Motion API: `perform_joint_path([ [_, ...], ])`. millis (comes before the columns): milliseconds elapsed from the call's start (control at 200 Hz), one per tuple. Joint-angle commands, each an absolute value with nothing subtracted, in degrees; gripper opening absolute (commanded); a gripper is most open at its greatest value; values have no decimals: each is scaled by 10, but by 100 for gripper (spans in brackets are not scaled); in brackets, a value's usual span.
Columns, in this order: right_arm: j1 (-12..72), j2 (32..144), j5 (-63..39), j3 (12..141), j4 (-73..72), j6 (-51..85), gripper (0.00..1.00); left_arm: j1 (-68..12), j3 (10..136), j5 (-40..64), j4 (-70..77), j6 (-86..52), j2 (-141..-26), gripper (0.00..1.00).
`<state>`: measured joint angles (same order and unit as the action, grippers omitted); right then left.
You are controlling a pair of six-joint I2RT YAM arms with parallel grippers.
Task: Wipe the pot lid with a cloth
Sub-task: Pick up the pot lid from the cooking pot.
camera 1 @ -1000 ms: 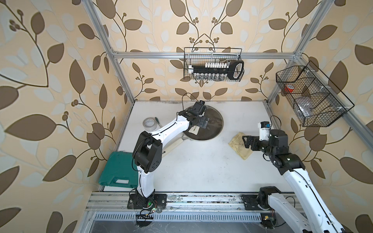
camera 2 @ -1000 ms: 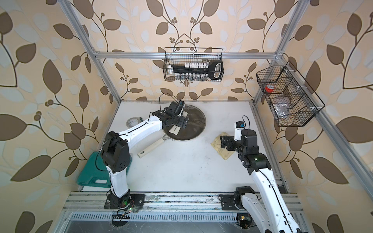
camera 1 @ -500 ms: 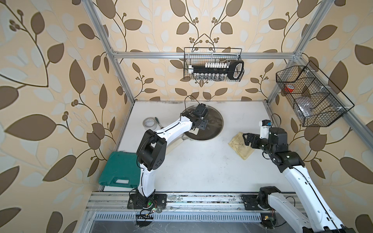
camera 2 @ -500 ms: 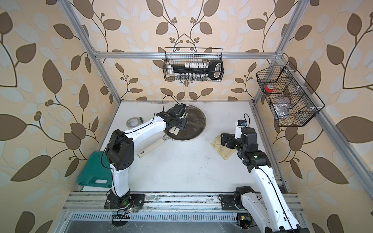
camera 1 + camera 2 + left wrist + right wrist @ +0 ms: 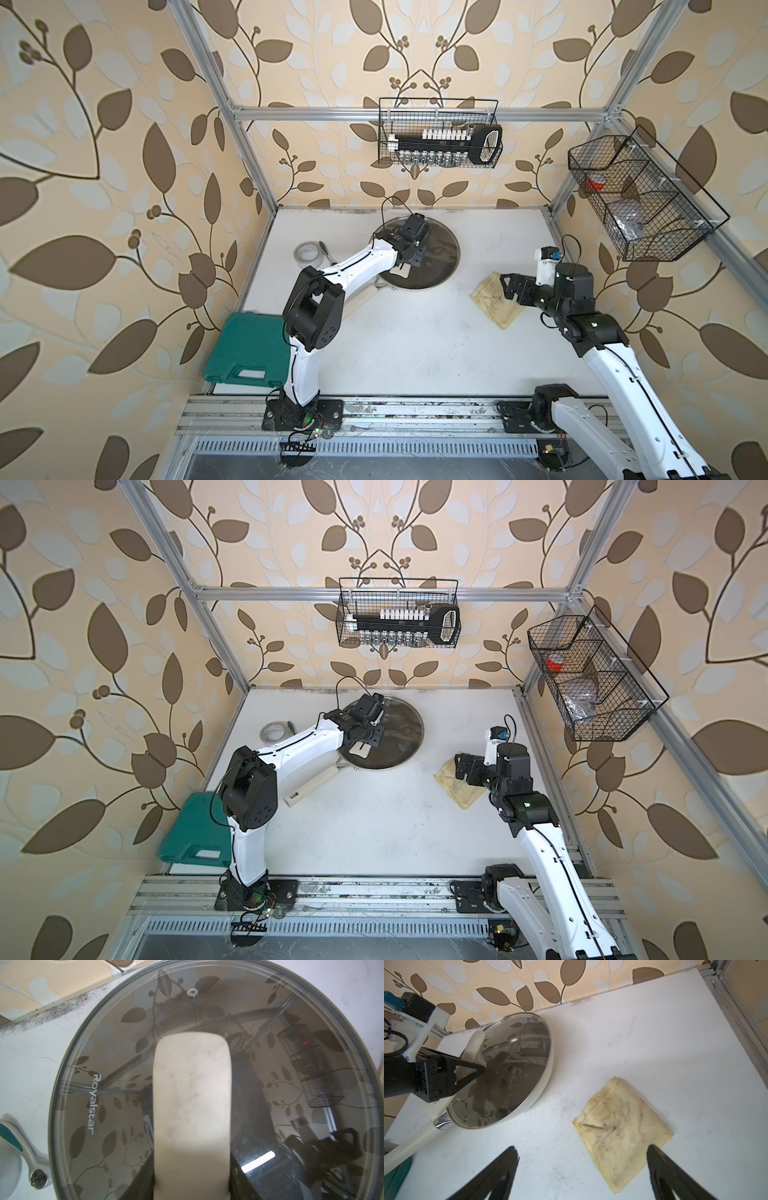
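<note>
While set at the back of the white table (image 5: pixel 415 353), atop the cream-white frying pan (image 5: pixel 311 788), pot lid (image 5: pixel 440 257) covering it. To its right, well apart, cloth (image 5: pixel 494 301) flat on the table, folded, stained. Clamped on the lid's cream bar handle: left gripper (image 5: pixel 412 262). Over the cloth's edge: right gripper (image 5: pixel 582 1148), fingers spread wide, empty.

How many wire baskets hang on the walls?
2. One wire basket hangs on the back wall above the pot lid; the other basket hangs on the side wall nearest the cloth. None appears hidden.
</note>
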<state>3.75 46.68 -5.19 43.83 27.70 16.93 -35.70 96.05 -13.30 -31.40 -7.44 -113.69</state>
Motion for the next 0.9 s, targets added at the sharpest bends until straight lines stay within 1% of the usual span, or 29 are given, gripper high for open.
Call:
perform_joint_path([
  [0, 38, 471, -60, 470, 279, 183, 96, -362, 998, -135, -328, -73, -1131, 0],
  [165, 37, 491, -56, 494, 302, 199, 96, -362, 1018, -134, -315, -64, -1104, 0],
  [265, 38, 503, -70, 502, 306, 199, 96, -361, 1026, -137, -309, -64, -1089, 0],
  [900, 38, 505, -87, 493, 288, 204, 96, -360, 1022, -117, -238, -70, -1003, 0],
])
